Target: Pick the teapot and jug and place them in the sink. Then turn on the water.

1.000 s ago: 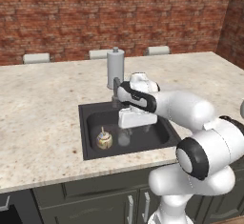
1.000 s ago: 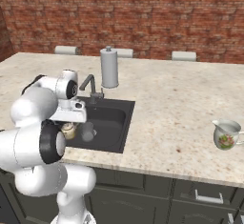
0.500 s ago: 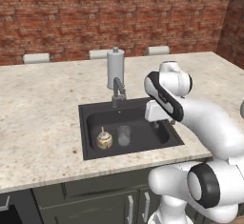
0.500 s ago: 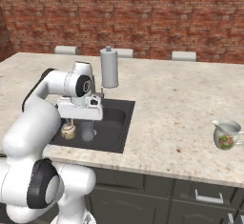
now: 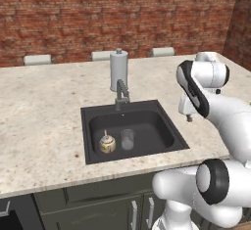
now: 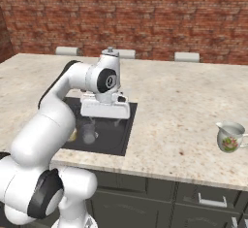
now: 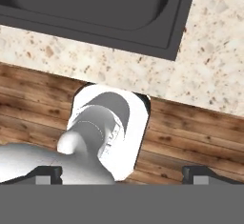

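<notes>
The teapot [image 5: 107, 143], small, round and cream-gold, sits in the left part of the dark sink [image 5: 152, 126] next to a clear glass [image 5: 127, 139]. The jug [image 6: 230, 136], cream-white with a floral picture, stands upright on the counter far to the right of the sink [image 6: 114, 138]. My gripper [image 5: 188, 118] hangs open and empty above the sink's right rim, fingers pointing down. In the right base view the gripper [image 6: 103, 121] is far left of the jug. In the hand view the gripper [image 7: 123, 173] has a corner of the sink [image 7: 95, 4] and the counter's front edge ahead of it.
A dark tap [image 5: 121, 94] rises at the sink's back edge, with a grey cylindrical canister [image 5: 118, 67] behind it. Speckled counter [image 6: 184, 105] stretches between sink and jug. A brick wall [image 5: 122, 13] closes the back. Wooden floor [image 7: 200, 132] lies below the counter's front edge.
The arm has swung to the right, from over the sink basin to above its right rim. The gripper stayed open. Teapot, glass and jug have not moved.
</notes>
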Available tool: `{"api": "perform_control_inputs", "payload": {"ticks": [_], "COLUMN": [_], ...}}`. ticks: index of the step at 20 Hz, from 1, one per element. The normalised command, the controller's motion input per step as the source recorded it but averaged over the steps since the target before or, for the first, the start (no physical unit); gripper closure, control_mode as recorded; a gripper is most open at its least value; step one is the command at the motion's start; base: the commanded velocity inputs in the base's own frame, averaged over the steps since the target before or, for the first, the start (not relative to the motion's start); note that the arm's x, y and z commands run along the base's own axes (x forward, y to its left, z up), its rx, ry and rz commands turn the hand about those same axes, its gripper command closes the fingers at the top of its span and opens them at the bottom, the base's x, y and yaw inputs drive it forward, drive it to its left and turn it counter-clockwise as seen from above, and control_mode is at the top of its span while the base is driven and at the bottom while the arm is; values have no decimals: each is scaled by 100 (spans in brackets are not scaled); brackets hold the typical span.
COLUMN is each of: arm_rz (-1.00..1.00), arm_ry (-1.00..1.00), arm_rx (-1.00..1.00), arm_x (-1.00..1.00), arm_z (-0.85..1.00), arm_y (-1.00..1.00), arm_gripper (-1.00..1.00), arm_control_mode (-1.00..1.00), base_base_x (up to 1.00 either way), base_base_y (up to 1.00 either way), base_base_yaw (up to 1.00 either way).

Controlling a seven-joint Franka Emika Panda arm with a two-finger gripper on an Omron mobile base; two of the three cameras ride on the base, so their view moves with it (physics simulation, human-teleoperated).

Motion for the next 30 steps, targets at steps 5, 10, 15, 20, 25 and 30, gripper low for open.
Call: {"api": "perform_control_inputs", "payload": {"ticks": [5, 10, 15, 20, 25, 30], "arm_rz": [1, 3, 1, 0, 0, 0], "arm_ry": [-2, -1, 0, 0, 0, 0], "arm_rx": [0, 0, 0, 0, 0, 0], "arm_x": [-8, -4, -16, -41, -31, -26], "arm_z": [1, 0, 0, 0, 0, 0], "arm_y": [-93, -89, -46, 0, 0, 0], "arm_gripper": [-100, -100, -100, -100, -100, -100], "arm_control_mode": [-100, -100, -100, -100, -100, -100], "base_base_x": [0, 0, 0, 0, 0, 0], "base_base_y": [0, 0, 0, 0, 0, 0], "base_base_yaw": [0, 0, 0, 0, 0, 0]}}
